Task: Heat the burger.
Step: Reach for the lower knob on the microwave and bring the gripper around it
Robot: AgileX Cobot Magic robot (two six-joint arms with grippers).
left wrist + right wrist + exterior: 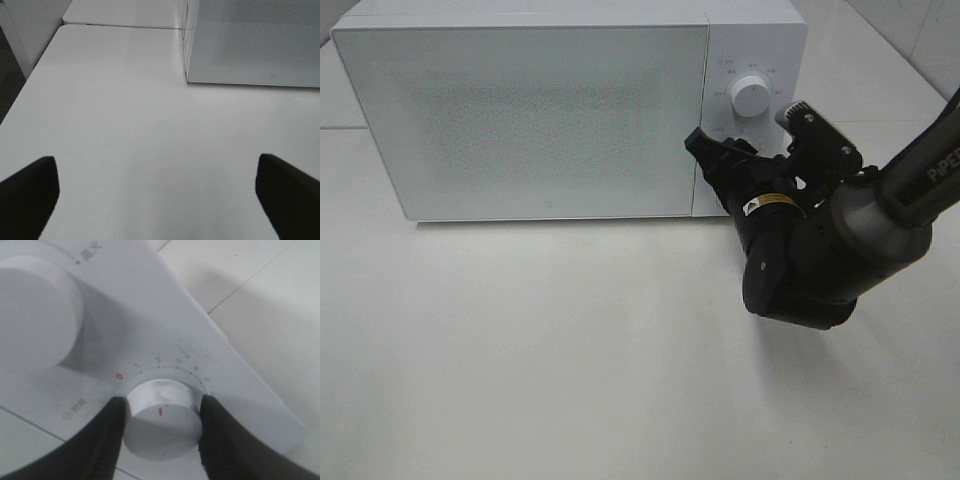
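Surface point(570, 350): white and plain, stretching from the front edge to the foot of the oven.
Left hand point(156, 170): released, with its two dark fingers point(30, 195) spread wide above the surface; the near corner of the microwave point(250, 45) lay ahead of it, well apart.
Right arm point(840, 240): black, and it reached in from the right, low over the surface, toward the oven's front.
Right hand point(161, 415): clenched on the lower dial point(161, 427), one black finger point(112, 435) pressed against each side of it.
Lower dial: white and round, with a short red mark on its face and a scale of numbers from 0 curving around it.
Upper dial point(750, 97): white and untouched, just beyond the right hand on the same control panel point(735, 55).
Door point(520, 120): shut, frosted and speckled, hiding the inside.
Microwave: white, standing at the back of the surface with its front toward the right arm.
Burger: seen in no view; whether it lay behind the shut door could not be told.
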